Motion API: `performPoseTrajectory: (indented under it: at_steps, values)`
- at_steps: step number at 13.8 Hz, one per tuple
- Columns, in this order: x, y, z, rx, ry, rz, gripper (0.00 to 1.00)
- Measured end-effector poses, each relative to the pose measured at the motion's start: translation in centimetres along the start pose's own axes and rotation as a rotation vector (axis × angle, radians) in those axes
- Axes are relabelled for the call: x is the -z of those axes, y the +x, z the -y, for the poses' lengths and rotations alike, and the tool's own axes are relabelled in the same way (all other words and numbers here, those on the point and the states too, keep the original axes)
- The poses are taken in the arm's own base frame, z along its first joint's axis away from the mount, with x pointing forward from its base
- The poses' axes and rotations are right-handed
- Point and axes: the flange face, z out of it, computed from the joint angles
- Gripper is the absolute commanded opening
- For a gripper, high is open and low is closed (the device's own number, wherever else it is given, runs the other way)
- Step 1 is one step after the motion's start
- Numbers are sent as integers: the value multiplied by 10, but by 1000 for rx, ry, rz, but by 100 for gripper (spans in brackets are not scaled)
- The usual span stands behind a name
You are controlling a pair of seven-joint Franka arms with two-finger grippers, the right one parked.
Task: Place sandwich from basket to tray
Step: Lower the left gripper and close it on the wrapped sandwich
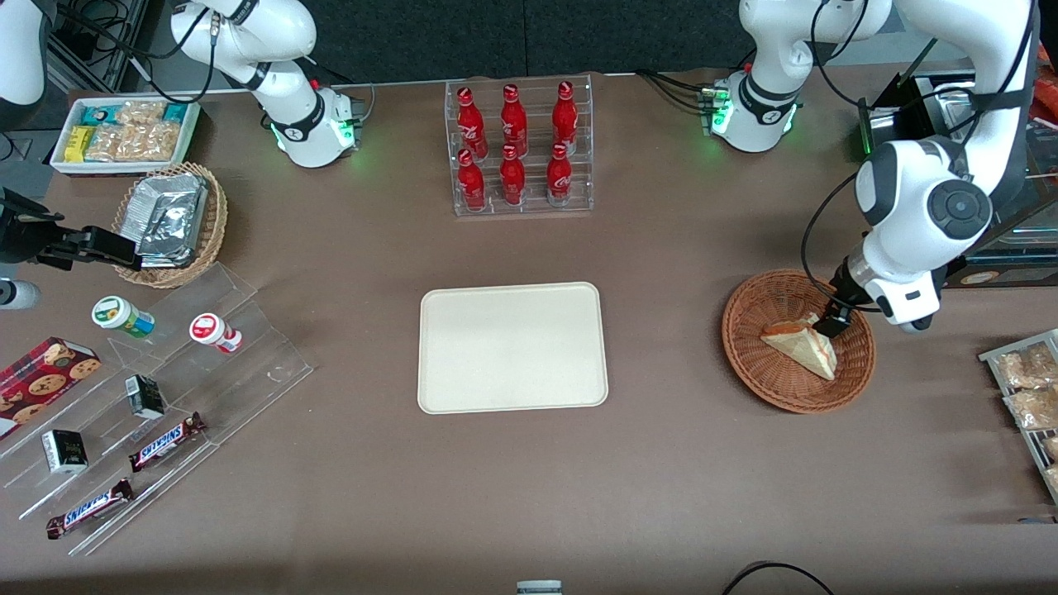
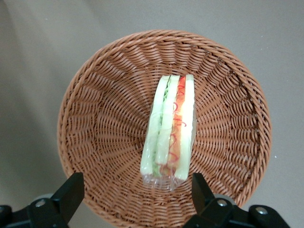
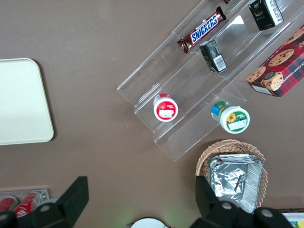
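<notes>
The sandwich [image 1: 802, 345] [image 2: 169, 127], a plastic-wrapped wedge showing white bread with green and orange-red filling, lies in the reddish-brown wicker basket [image 1: 764, 381] [image 2: 99, 109] toward the working arm's end of the table. My left gripper [image 1: 831, 321] [image 2: 137, 190] hangs low over the basket, above the end of the sandwich farther from the front camera. It is open, with both black fingers [image 2: 71, 191] wide apart and clear of the wrap. The cream tray [image 1: 512, 347] [image 3: 19, 102] lies flat mid-table with nothing on it.
A clear rack of red bottles [image 1: 519, 147] stands farther from the front camera than the tray. Bagged snacks [image 1: 1029, 388] lie on a rack beside the basket at the table's edge. A clear stepped stand with bars and small jars [image 1: 149, 405], a tan basket of foil packets [image 1: 169, 221] and a white tub [image 1: 124, 132] sit toward the parked arm's end.
</notes>
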Motion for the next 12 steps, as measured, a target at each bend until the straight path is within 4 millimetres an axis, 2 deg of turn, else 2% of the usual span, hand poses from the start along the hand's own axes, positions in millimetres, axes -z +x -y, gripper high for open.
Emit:
performPoseTrajectory:
  at_steps: [10, 11, 12]
  values:
    - [-54, 3, -12, 8, -22, -24, 99]
    - [-59, 3, -12, 10, -16, -22, 97]
    - [-61, 3, -12, 20, -14, -21, 84]
